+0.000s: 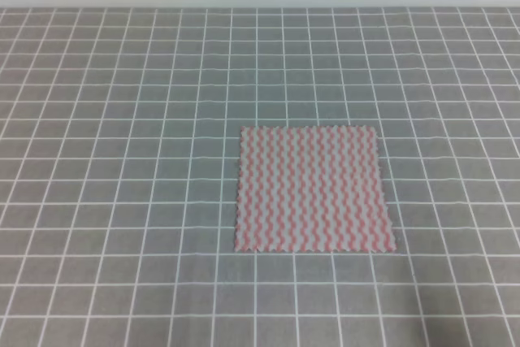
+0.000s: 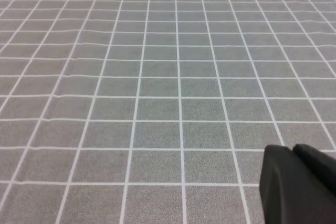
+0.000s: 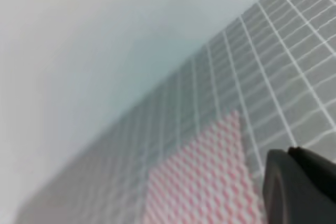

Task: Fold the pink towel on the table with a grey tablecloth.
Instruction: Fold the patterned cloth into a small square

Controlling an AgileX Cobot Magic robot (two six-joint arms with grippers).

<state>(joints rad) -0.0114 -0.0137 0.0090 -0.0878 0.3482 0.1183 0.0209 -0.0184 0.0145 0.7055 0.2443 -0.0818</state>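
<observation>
The pink towel [image 1: 313, 189] lies flat at five o'clock on the grey tablecloth [image 1: 122, 119]; I cannot tell either pincer's opening.

Table [image 1: 122, 201] — grey cloth cover, regular grid of thin white lines, filling view up to pale wall at back. Pink towel [image 1: 313, 188] lies flat and unfolded on it, right of centre — pink-and-white wavy stripes, scalloped edges, sides roughly in line with grid, spanning several squares.
</observation>
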